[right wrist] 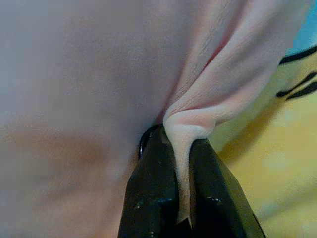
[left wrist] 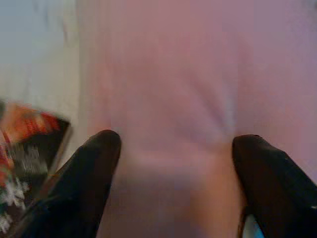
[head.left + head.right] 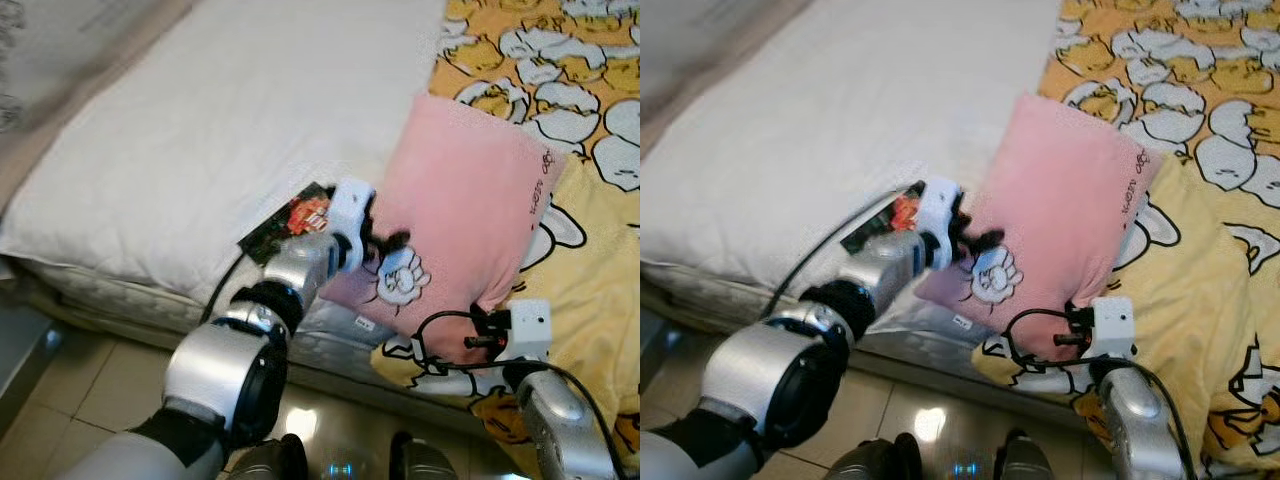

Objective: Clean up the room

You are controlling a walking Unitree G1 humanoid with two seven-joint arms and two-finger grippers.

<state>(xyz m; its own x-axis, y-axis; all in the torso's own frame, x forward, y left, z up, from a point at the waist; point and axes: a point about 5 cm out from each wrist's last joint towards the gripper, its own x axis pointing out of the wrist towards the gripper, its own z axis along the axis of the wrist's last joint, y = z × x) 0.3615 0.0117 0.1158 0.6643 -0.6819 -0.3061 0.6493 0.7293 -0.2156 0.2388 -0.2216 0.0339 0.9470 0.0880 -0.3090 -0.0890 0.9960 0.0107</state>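
Pinching a fold at the near corner of the soft pink cushion with a cartoon print (image 3: 465,215), the right tool (image 1: 182,163) was clamped shut on fabric, apparently to lift that end. The left tool (image 2: 176,148) stood wide open with both black fingers (image 2: 96,163) pressed against the cushion's left edge, probably bracing it for a two-armed carry. The cushion sat tilted on the bed, straddling the white quilted mattress cover (image 3: 200,150) and the yellow blanket patterned with cartoon ducks (image 3: 590,250). A small dark red-printed packet (image 3: 290,222) lay just beside the left tool, on the mattress edge.
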